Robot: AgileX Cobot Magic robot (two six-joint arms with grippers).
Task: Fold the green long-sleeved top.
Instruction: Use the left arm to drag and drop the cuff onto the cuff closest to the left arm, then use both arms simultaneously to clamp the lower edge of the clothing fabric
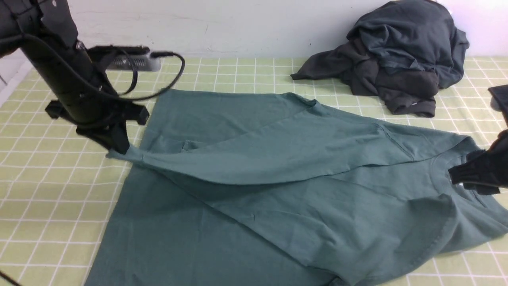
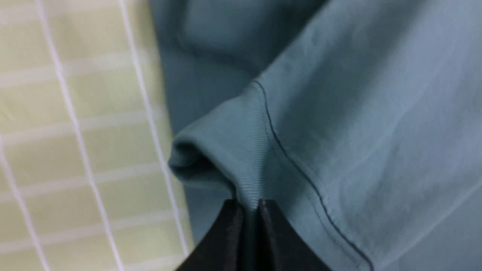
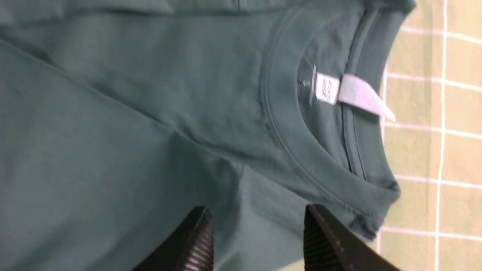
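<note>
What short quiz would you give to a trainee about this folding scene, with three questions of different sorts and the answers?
1. True or false: the left jaws are shut on the ribbed cuff of the green long-sleeved top.
2. Which part of the top lies nearest the open right jaws? A: the hem. B: the collar with the white neck label. C: the other cuff.
3. In a few words: what lies heaped at the far right of the table?
Key: 1 true. 2 B. 3 dark grey clothes.
</note>
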